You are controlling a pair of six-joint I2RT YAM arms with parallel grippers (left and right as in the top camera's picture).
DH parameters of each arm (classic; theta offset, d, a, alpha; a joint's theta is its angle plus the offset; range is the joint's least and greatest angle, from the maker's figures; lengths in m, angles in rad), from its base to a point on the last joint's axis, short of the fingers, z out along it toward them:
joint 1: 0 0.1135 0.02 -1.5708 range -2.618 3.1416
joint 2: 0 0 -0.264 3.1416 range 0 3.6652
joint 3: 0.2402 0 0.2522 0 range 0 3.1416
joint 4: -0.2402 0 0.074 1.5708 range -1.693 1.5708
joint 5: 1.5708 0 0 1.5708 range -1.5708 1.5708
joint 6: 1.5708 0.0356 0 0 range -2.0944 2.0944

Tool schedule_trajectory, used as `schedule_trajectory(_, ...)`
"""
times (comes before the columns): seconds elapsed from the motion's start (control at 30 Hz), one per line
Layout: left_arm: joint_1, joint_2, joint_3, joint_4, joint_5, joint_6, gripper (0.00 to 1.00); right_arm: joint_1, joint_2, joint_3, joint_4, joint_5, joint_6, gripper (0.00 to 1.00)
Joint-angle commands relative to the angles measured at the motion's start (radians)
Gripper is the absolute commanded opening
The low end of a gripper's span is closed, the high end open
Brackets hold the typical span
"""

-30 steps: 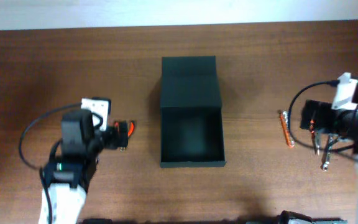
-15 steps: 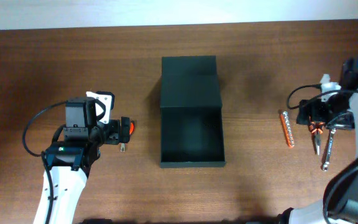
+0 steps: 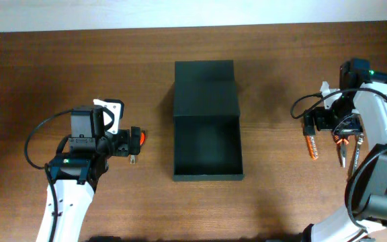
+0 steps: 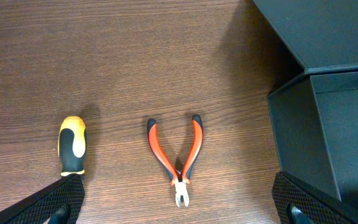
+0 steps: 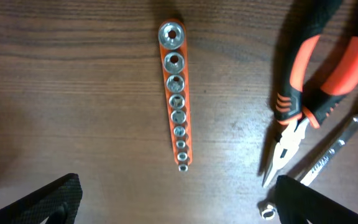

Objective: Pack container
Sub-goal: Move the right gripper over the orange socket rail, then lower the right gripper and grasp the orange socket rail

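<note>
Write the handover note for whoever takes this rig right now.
Left end effector: open, empty, over the screwdriver and cutters, on the left side of the container.
Right end effector: open, empty, over the socket rail; pliers and wrench beside it.
Container: mid-table, lid open, nothing inside.
Done: nothing packed.
Left: probably put all five tools in, then shut the lid.

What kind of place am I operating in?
Probably a tool-packing workbench: a wood-grain table, hand tools such as orange-handled pliers and a socket rail, and an open dark container.
</note>
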Motion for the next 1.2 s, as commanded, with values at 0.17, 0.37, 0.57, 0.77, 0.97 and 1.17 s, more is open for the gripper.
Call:
schedule_trajectory(0.17,0.005,0.002,0.02,-0.001,0.011,-0.006,0.99,0.001,0.111,0.008,0.061,0.015,-0.011,0.99)
schedule_trajectory(0.37,0.005,0.002,0.02,-0.001,0.01,-0.006,0.99,0.001,0.163,0.005,0.092,0.016,-0.053,1.0)
schedule_trajectory(0.57,0.005,0.002,0.02,-0.001,0.01,-0.006,0.99,0.001,0.182,-0.019,0.119,0.023,-0.104,0.97)
schedule_trajectory(0.77,0.005,0.002,0.02,-0.002,0.01,-0.006,0.99,0.001,0.212,-0.032,0.138,0.023,-0.142,0.92)
schedule_trajectory(0.97,0.005,0.002,0.02,-0.002,0.011,-0.006,0.99,0.001,0.267,-0.034,0.14,0.023,-0.142,0.82)
schedule_trajectory(1.17,0.005,0.002,0.02,-0.005,0.011,-0.006,0.99,0.001,0.27,-0.034,0.142,0.023,-0.142,0.57)
